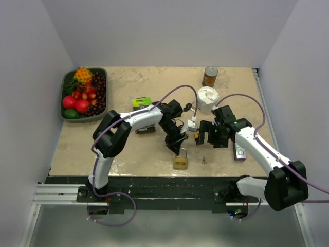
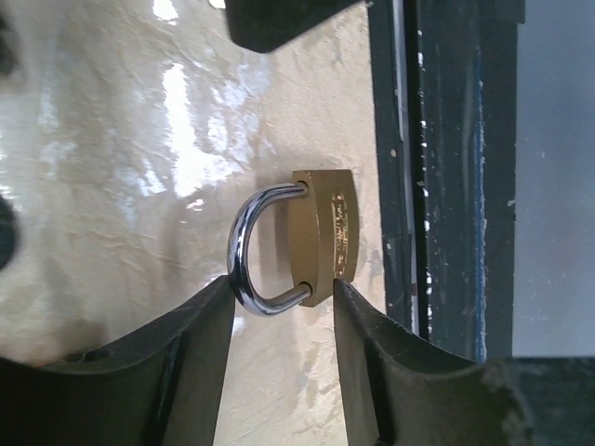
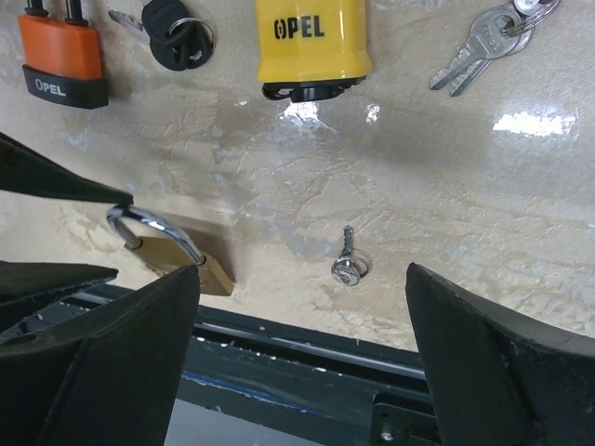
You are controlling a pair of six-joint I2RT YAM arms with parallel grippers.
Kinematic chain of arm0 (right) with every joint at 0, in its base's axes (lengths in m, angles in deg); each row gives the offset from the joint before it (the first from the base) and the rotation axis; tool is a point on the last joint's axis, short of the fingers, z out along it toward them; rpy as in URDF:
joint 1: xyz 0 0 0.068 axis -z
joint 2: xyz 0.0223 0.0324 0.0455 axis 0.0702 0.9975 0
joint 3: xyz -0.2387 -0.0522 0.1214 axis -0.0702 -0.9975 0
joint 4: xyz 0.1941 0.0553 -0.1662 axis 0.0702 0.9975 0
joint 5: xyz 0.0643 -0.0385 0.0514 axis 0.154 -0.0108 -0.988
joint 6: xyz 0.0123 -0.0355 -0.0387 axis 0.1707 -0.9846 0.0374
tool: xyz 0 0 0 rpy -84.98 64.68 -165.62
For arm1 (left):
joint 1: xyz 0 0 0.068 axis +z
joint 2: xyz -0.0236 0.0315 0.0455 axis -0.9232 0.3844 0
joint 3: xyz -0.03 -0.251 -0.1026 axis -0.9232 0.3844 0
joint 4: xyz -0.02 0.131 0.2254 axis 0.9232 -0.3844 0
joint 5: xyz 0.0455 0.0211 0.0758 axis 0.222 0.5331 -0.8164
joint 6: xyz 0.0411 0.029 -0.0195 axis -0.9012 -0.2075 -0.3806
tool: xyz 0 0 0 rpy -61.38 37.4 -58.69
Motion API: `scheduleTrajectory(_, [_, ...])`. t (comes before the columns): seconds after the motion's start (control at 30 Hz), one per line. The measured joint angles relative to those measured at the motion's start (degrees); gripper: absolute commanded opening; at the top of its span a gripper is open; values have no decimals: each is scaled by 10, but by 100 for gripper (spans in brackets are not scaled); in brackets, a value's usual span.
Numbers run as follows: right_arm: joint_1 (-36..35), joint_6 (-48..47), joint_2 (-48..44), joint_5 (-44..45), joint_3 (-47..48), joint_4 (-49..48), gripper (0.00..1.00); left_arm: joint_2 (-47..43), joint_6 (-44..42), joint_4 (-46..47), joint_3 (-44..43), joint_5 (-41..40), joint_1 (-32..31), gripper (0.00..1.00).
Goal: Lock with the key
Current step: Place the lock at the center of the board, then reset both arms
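A brass padlock point(image 1: 180, 163) with a steel shackle lies flat near the table's front edge. In the left wrist view its body point(image 2: 325, 237) and shackle point(image 2: 244, 251) sit between my fingertips. My left gripper point(image 1: 177, 147) point(image 2: 284, 283) is partly open above the padlock. A small silver key point(image 1: 204, 159) point(image 3: 350, 268) lies loose on the table to the right of the padlock point(image 3: 177, 253). My right gripper point(image 1: 208, 134) point(image 3: 302, 279) is wide open and empty above the key.
An orange padlock point(image 3: 60, 56), black keys point(image 3: 177, 32), a yellow padlock point(image 3: 311, 42) and a silver key bunch point(image 3: 483, 42) lie further back. A fruit tray point(image 1: 66, 82), can point(image 1: 209, 76) and white roll point(image 1: 207, 99) stand at the back. The dark front rail point(image 2: 446, 186) runs just in front of the padlock.
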Motion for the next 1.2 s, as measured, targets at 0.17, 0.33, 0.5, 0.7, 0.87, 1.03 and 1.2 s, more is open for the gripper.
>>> scheduleTrajectory(0.17, [2, -2, -1, -5, 11, 1, 98, -4, 0, -2, -23, -22, 9, 69])
scheduleTrajectory(0.33, [3, -11, -15, -12, 54, -6, 99, -42, -1, -8, -24, -46, 20, 99])
scheduleTrajectory(0.5, [3, -49, -46, -15, 99, -33, 99, -116, 5, -15, -24, -57, 57, 99])
scheduleTrajectory(0.7, [4, -108, -82, -8, 153, -71, 99, -228, 31, -11, -16, -74, 154, 99])
scheduleTrajectory(0.87, [8, -161, -96, 21, 176, -96, 99, -331, 75, 3, 14, -103, 260, 99])
scheduleTrajectory(1.03, [30, -187, -116, 29, 160, -104, 99, -438, 114, 49, 128, -178, 317, 99])
scheduleTrajectory(1.2, [48, -191, -142, 31, 96, -100, 99, -524, 147, 82, 262, -249, 321, 99])
